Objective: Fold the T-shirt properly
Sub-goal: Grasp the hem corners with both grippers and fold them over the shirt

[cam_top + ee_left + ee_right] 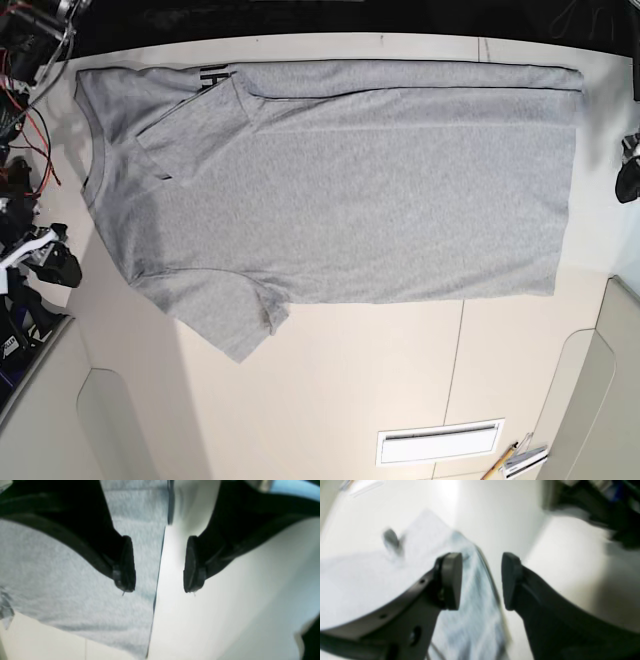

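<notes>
Pale table (350,400) under everything, seen in base view. On it, spread wide across the middle: T-shirt (350,200), plain side mostly up, far long edge folded over in a strip. One sleeve (225,325) out toward the near side, the other (195,130) laid over the body, a bit of black lettering (213,75) beside it. Left tool (160,565): wide open, holding nothing, near the hem end. Right tool (481,581): also wide open, holding nothing, near the collar end.
</notes>
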`<state>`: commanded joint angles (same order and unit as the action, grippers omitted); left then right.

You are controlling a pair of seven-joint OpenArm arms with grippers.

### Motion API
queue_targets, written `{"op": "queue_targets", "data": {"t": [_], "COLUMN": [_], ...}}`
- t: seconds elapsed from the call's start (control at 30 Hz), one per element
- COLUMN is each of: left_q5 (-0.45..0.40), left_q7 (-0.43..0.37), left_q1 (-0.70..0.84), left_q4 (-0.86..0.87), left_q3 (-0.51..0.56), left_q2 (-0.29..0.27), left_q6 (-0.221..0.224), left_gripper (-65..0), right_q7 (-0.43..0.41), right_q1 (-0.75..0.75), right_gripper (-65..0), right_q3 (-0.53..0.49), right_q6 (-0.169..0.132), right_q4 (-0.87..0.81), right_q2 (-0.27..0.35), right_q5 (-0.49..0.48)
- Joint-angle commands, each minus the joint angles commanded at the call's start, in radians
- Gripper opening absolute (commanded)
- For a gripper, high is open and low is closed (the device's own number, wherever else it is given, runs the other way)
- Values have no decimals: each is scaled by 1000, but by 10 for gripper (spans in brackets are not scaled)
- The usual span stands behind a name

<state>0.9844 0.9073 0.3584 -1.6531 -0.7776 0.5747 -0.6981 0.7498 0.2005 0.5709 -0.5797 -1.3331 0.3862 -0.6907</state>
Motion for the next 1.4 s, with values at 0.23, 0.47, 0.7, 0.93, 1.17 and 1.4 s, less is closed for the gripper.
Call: {"op": "queue_targets", "data": {"t": [0.23, 0.47, 0.7, 0.93, 1.17, 1.4], "left_q5": [-92, -209, -257, -240, -242, -242], "left_q7": [-93, -232, -261, -269, -268, -267], "left_q1": [-212, -510, -713, -727, -746, -746], "left_q4": [232, 633, 925, 952, 951, 952], "left_q3": [181, 378, 529, 609, 609, 610], "left_q2": [40, 55, 54, 43, -14, -44], "left_q6": [0, 0, 0, 0, 0, 0], "left_gripper": [-285, -223, -223, -223, -223, -223], "right_q7": [-86, -193, -214, -220, -223, -223], "right_q1": [229, 264, 258, 253, 256, 256], "right_gripper": [-264, -264, -264, -264, -264, -264], "right_q3": [-100, -124, -124, -124, -124, -177], "right_q6": [0, 0, -1, -2, -9, -11], "right_q4": [349, 529, 573, 574, 574, 574], "right_q2": [-2, -7, -7, -42, -106, -146], "right_q5": [112, 195, 224, 220, 220, 220]}}
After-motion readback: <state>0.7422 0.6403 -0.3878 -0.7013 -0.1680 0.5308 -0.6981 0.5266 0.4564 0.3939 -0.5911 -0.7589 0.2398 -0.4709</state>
